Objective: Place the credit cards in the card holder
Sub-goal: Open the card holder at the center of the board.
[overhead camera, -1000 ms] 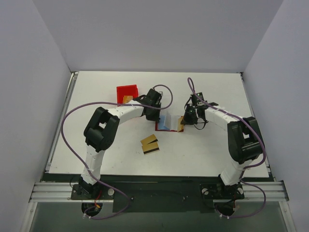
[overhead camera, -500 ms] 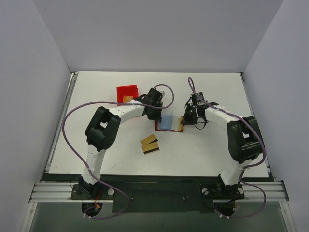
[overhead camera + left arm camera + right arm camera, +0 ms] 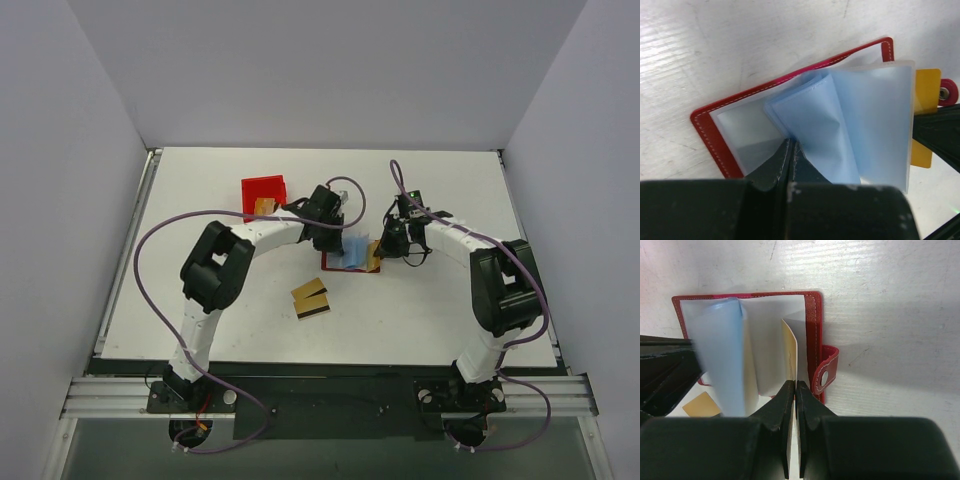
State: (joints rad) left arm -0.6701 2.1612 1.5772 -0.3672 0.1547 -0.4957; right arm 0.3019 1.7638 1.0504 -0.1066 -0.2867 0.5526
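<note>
The dark red card holder [image 3: 330, 262] lies open on the table between the arms. My left gripper [image 3: 338, 243] is shut on one of its light blue sleeves [image 3: 840, 125], holding the sleeves fanned up; the red cover [image 3: 710, 137] lies flat under them. My right gripper [image 3: 381, 255] is shut on a gold credit card [image 3: 788, 352], held edge-on with its far end between the sleeves by the right cover, next to the snap tab [image 3: 825, 375]. That card also shows in the left wrist view [image 3: 926, 90]. Two more credit cards [image 3: 310, 298] lie on the table in front of the holder.
A bright red open-topped bin [image 3: 263, 190] stands behind and left of the holder, with a tan card [image 3: 264, 205] in it. Purple cables loop off both arms. White walls close in the table on three sides.
My left gripper has moved a little to the right, pulling the blue sleeves up and over toward the right gripper. The right gripper with its card has stayed where it was.
</note>
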